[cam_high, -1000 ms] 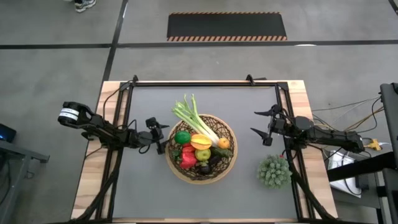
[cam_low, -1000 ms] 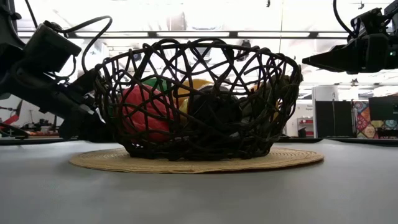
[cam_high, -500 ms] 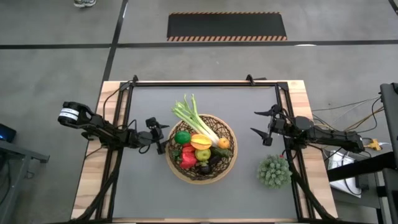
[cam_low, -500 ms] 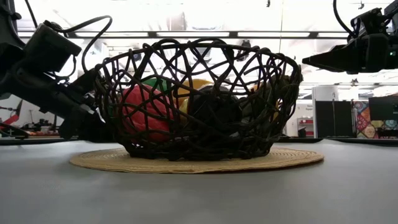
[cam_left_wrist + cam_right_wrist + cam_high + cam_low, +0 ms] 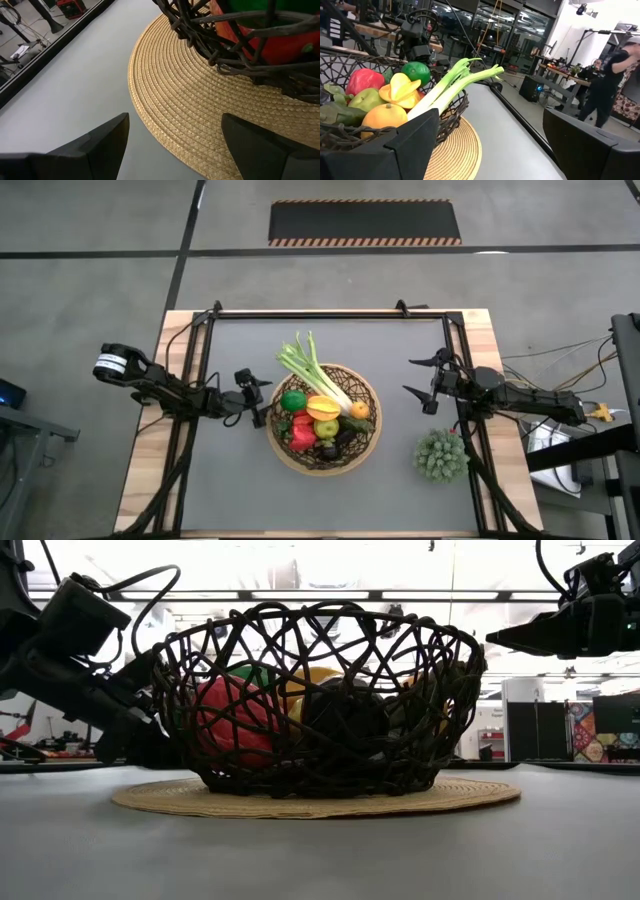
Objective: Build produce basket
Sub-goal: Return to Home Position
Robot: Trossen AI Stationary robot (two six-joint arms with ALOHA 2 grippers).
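Note:
The dark wicker basket (image 5: 324,418) stands on a round tan woven mat (image 5: 315,798) at the table's middle. Inside lies the produce: a red pepper (image 5: 301,433), a green lime (image 5: 293,401), a yellow piece (image 5: 323,408), an orange one (image 5: 359,411) and a dark eggplant (image 5: 341,442). A white-green leek (image 5: 312,368) leans over the far rim, its leaves sticking out. My left gripper (image 5: 258,398) stands open just left of the basket, low, its fingers over the mat's edge (image 5: 150,120). My right gripper (image 5: 422,385) hangs open to the right of the basket, above the table.
A green spiky ball-shaped plant (image 5: 440,456) sits at the table's right near side. A black frame rail (image 5: 330,313) runs along the far edge. Bare grey table (image 5: 230,490) lies near and left of the basket. A person (image 5: 607,75) stands in the room beyond.

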